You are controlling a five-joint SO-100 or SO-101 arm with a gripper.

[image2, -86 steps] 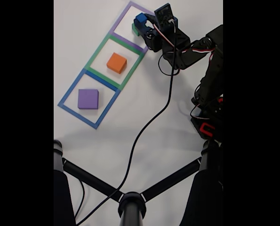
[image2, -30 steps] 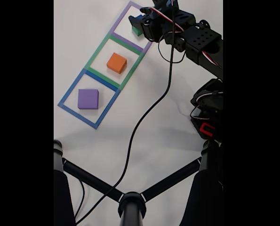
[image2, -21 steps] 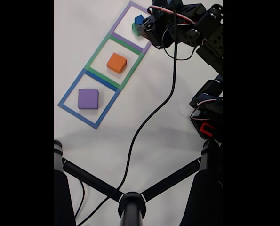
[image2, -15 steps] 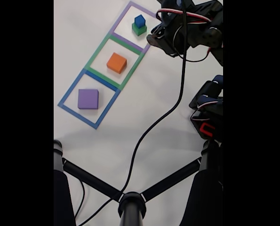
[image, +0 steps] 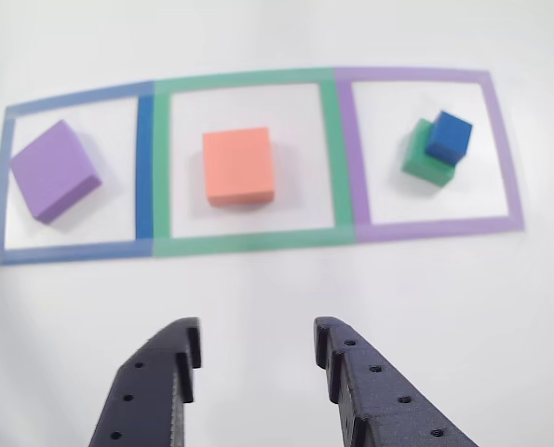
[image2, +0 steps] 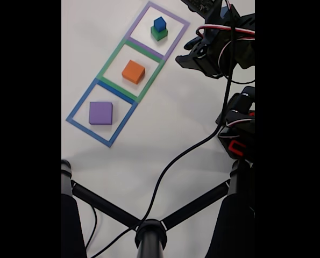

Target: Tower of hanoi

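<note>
1. The dark blue cube [image: 450, 135] sits on the green cube [image: 424, 160] inside the purple outline [image: 424, 226], slightly off-centre on it
2. The orange cube [image: 239, 166] lies alone in the green outline [image: 245, 242] and the purple cube [image: 55, 170] alone in the blue outline [image: 72, 253] — so judging by this, most of the stacking is left
3. The gripper [image: 255, 361] hovers empty, fingers spread, well short of the cubes
4. The fixed view adds the arm [image2: 224, 48] and its black cable [image2: 186, 156]; the other view shows the finger gap
</note>
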